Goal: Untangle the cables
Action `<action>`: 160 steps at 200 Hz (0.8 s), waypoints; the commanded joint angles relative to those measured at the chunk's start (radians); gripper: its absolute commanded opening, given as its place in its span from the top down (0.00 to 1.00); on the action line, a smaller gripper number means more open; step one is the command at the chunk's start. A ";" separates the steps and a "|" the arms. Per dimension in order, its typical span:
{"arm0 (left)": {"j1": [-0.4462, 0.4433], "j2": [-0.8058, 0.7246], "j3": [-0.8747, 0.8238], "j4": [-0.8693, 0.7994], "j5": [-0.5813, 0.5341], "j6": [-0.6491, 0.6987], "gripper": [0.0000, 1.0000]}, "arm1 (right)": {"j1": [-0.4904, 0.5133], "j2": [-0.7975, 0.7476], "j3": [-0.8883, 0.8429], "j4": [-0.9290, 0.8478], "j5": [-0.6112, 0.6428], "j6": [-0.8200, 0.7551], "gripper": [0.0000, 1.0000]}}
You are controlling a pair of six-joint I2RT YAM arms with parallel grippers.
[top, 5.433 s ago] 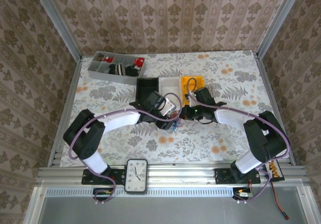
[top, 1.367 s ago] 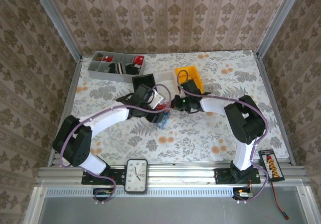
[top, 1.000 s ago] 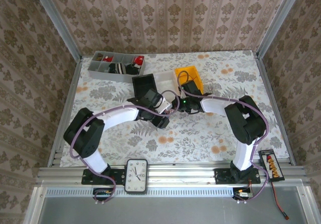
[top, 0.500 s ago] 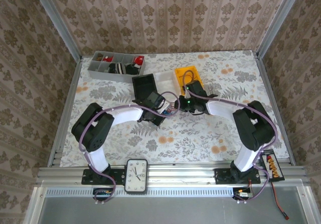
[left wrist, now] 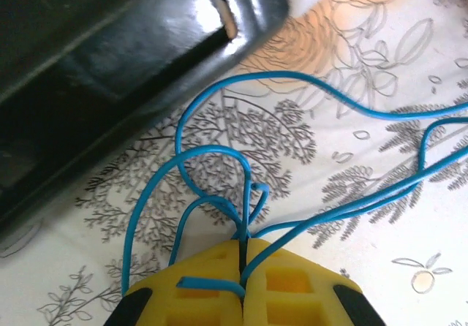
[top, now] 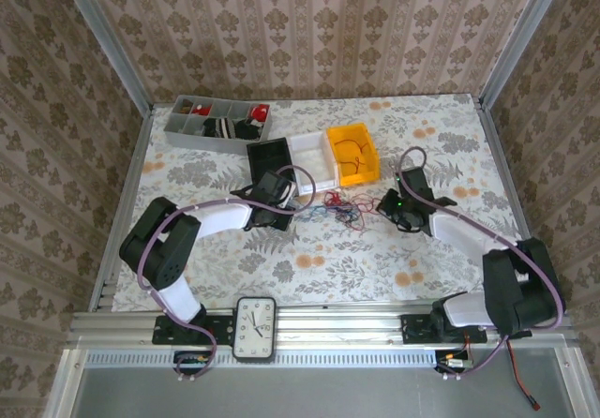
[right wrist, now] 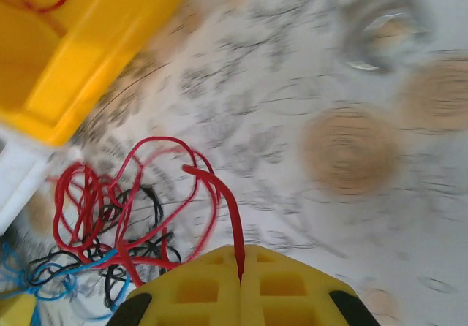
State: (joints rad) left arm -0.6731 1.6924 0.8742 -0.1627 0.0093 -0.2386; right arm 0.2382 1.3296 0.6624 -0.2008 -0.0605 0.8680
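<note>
The cables (top: 340, 209) lie as a loose tangle of red, black and blue wire on the table, between the two grippers. My left gripper (top: 292, 199) is at the tangle's left, just in front of the black bin. In the left wrist view its yellow fingers (left wrist: 292, 289) are shut on loops of the blue cable (left wrist: 219, 154), which runs off to the right. My right gripper (top: 386, 208) is at the tangle's right. Its gripper (right wrist: 240, 256) is shut on a strand of the red cable (right wrist: 232, 209), and the knot of red, black and blue wire (right wrist: 110, 245) lies to its left.
A black bin (top: 270, 160), a white bin (top: 311, 151) and a yellow bin (top: 352, 154) holding a wire stand in a row behind the tangle. A grey divided tray (top: 216, 121) sits at the back left. A clock (top: 255, 326) lies on the front rail.
The left gripper has shut on the blue cable. The right gripper has moved right, away from the yellow bin, drawing the red cable along. The tangle is now spread out between them.
</note>
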 commanded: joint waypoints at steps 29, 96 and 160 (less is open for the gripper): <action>0.043 -0.023 -0.026 -0.057 -0.113 -0.041 1.00 | -0.066 -0.056 -0.043 -0.071 0.112 0.034 1.00; -0.011 -0.131 -0.023 -0.045 0.094 0.116 0.89 | -0.070 0.013 -0.003 0.015 -0.079 -0.098 1.00; -0.103 -0.008 0.197 -0.041 0.273 0.169 0.43 | -0.039 0.056 0.011 0.058 -0.144 -0.127 1.00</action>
State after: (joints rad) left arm -0.7387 1.6009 0.9592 -0.1967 0.1959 -0.1181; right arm 0.1837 1.3762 0.6464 -0.1627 -0.1665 0.7708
